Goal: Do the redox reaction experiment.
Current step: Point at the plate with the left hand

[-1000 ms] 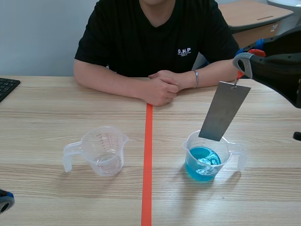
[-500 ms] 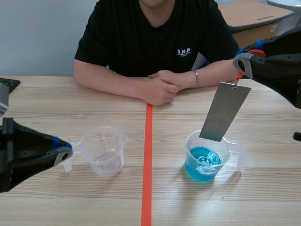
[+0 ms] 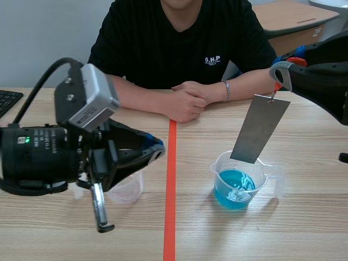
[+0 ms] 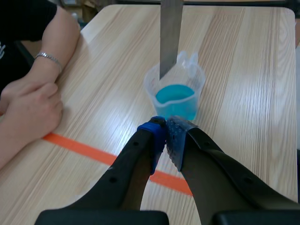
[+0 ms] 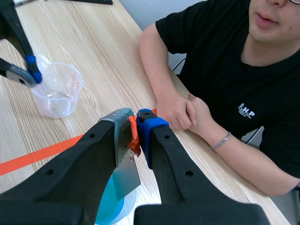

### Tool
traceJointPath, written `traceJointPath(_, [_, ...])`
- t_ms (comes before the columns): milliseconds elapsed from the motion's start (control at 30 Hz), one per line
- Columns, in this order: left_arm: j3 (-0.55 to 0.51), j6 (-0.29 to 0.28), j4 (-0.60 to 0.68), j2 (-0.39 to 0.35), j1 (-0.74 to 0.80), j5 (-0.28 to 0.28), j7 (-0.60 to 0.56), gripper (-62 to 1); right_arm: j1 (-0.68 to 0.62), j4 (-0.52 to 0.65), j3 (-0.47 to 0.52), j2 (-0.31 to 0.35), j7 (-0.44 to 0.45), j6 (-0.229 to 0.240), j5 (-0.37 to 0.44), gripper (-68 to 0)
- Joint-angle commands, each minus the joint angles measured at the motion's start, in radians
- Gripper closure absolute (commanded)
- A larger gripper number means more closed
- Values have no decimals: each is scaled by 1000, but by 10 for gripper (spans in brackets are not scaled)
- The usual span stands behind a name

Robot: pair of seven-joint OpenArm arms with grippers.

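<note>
A clear beaker (image 3: 237,185) holding blue liquid stands right of the tape line, also seen ahead of my left gripper (image 4: 166,129) as the blue beaker (image 4: 176,96). My right gripper (image 3: 280,76) is shut on the orange tab atop a grey metal plate (image 3: 260,129), which hangs tilted with its lower end just over the beaker's rim, clear of the liquid. In the right wrist view the right gripper (image 5: 135,129) pinches the plate (image 5: 125,173). My left gripper (image 3: 155,149) is shut on nothing, raised over the empty measuring beaker (image 3: 129,190), which the arm largely hides; the empty beaker (image 5: 56,89) shows fully from the right wrist.
A person sits across the table with clasped hands (image 3: 187,100) resting near the tape line's far end. A black keyboard (image 3: 8,100) lies at the far left edge. The left arm's bulk covers much of the table's left half.
My left arm has come up from the lower left corner and now stands over the empty beaker, gripper near the tape line. The right arm and plate have stayed put.
</note>
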Motion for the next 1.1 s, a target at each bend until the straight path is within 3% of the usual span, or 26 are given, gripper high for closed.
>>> traceJointPath(0, [8,10,-16,35,-22,19,-4,-46,11,6,8,18,19,5,10,-15])
traceJointPath(400, [96,11,-196,227,-148,84,27,-46,11,6,8,18,19,5,10,-15])
traceJointPath(1067, [157,56,-396,416,-200,196,2,-46,11,6,8,18,19,5,10,-15])
